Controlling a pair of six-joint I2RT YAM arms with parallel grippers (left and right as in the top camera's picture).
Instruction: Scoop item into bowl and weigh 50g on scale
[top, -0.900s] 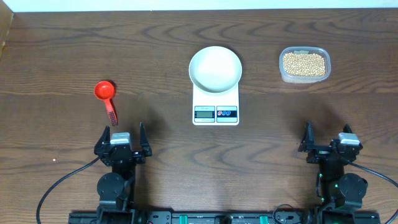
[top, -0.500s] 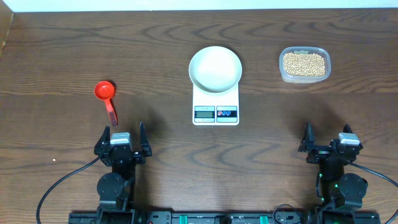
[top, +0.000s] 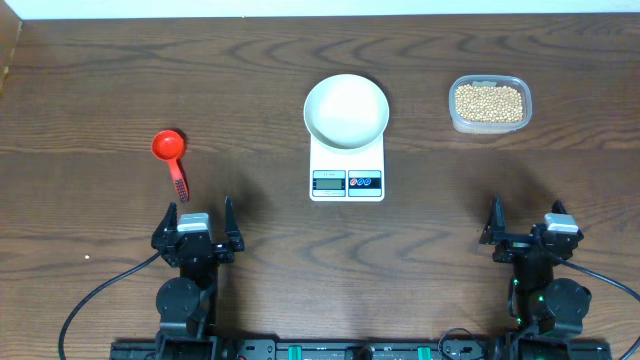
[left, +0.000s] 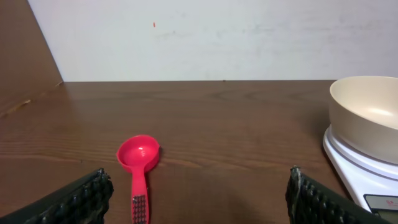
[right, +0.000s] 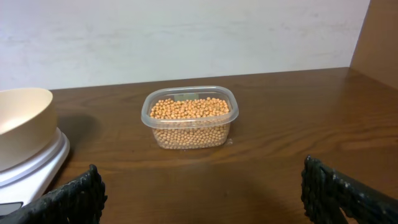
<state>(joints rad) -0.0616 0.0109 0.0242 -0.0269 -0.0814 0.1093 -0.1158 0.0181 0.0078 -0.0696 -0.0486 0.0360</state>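
The white bowl (top: 346, 109) stands empty on the white scale (top: 347, 178) at the table's middle; both show at the right in the left wrist view, bowl (left: 367, 115) and scale (left: 364, 180). Pale-tan beans (top: 489, 102) fill a clear plastic tub at the back right, also in the right wrist view (right: 189, 118). A red scoop (top: 171, 156) lies at the left, just ahead of my left gripper (left: 199, 196). My left gripper (top: 197, 222) is open and empty near the front edge. My right gripper (top: 523, 222) is open and empty at the front right, well short of the tub.
The clear tub (top: 489, 122) holds the beans. A pale wall runs behind the table's far edge. Brown side panels stand at the far left (left: 25, 56) and far right (right: 379, 37).
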